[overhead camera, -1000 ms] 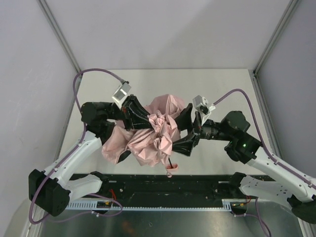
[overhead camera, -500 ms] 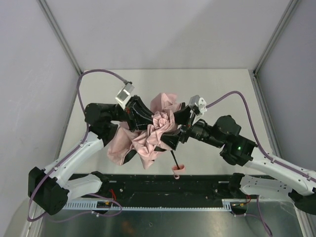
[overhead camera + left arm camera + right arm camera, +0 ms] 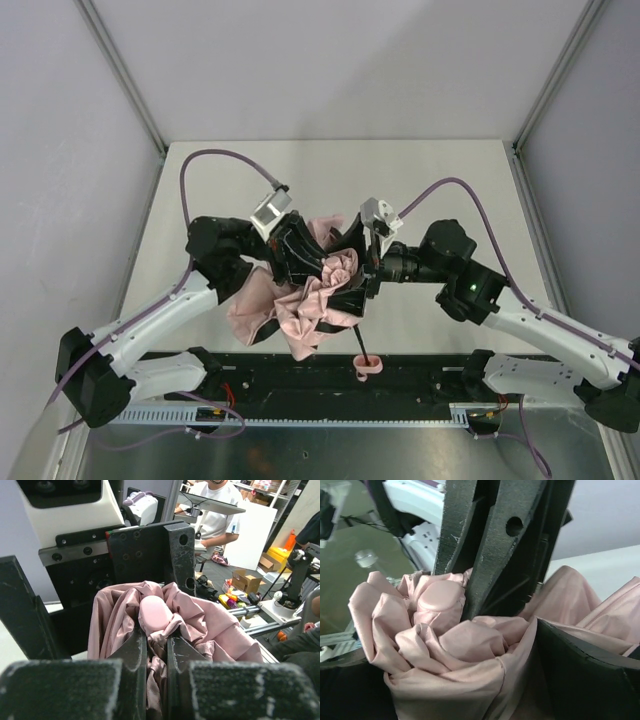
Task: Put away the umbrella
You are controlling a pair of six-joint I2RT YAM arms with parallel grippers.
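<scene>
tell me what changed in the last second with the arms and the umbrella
Both claws closed in on each other, the left one also drawing toward the robot's side: the left claw moved right, the right claw left, bunching the umbrella tighter between them. Its handle slid the same way, nearer the robot. Unchanged: left claw shut on the fabric, right claw wide open astride the bundle.
</scene>
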